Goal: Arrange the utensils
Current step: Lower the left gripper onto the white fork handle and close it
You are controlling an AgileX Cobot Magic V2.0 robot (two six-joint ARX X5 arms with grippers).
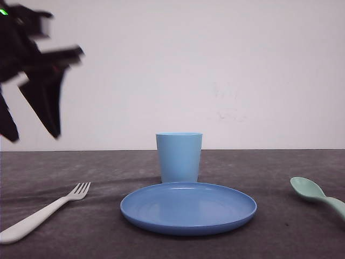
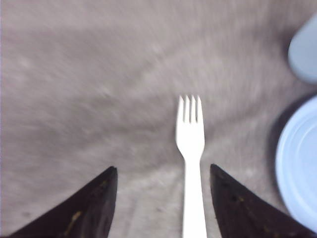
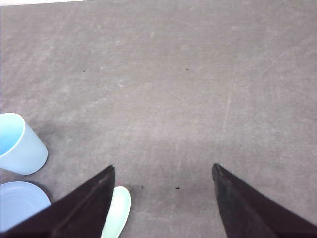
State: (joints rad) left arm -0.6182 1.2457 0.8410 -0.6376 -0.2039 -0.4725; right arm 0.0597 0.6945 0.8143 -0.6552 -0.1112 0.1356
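On the grey table before a white wall, we are hovering our left gripper, fingers apart, over the fork lying left of the plate, our right gripper likewise spread near the spoon, both utensils looking light, stiff and slippery, best pinched mid-handle.

Left wrist camera: white fork lying on the grey table surface between the spread fingers of the left gripper.

The fork lies flat, its four tines pointing away from the gripper and its handle running back between the two dark fingertips, nearer one than the other and touching neither. At the frame edge beside the fork appear part of the blue plate and, beyond it, part of the light blue cup. The picture is slightly blurred.
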